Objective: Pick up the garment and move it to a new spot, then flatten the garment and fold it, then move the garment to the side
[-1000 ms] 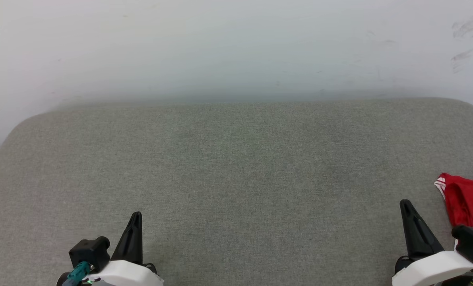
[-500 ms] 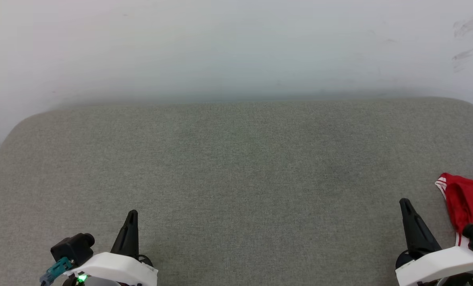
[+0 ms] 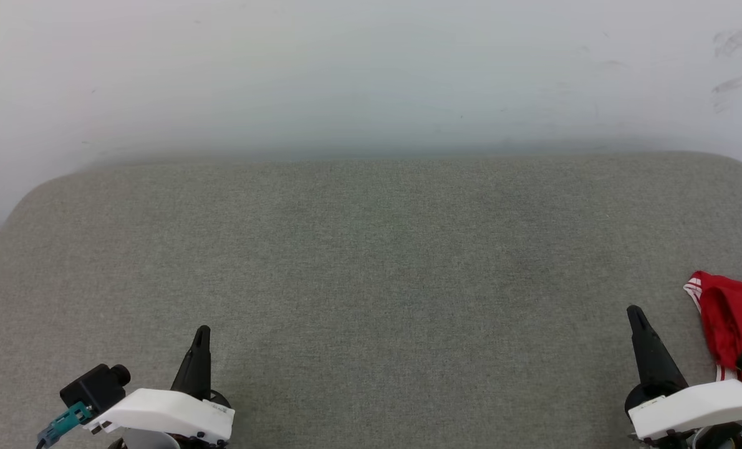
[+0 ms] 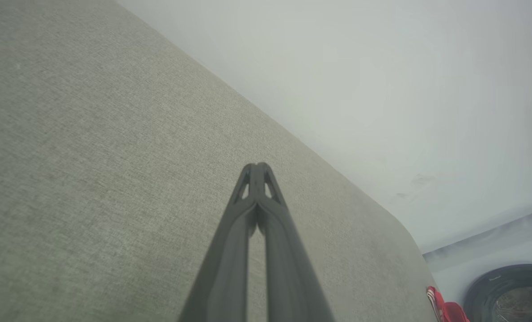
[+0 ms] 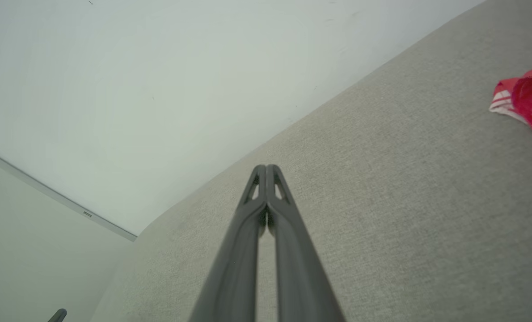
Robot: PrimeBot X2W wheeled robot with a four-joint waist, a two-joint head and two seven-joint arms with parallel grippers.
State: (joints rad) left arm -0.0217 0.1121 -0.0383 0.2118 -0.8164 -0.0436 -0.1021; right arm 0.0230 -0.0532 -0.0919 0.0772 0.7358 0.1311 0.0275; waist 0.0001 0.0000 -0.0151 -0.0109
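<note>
Fingers of the left claw (image 3: 201, 330) are pressed together, tips meeting, with nothing pinched between them. The claw points forward over a grey woven fabric surface (image 3: 371, 262); it does not touch the fabric. The right claw (image 3: 634, 310) is pressed together in the same way, tips touching, and it is empty too. The garment (image 3: 729, 312), a bunched heap of red cloth with a white-striped edge, lies on the surface just to the right of the right claw, level with its tip and a little ahead, apart from the fingers. It lies well away from the left claw, far off to that claw's right. Ahead of both claws, past the far edge of the surface, stands a pale wall (image 3: 371, 75).
</note>
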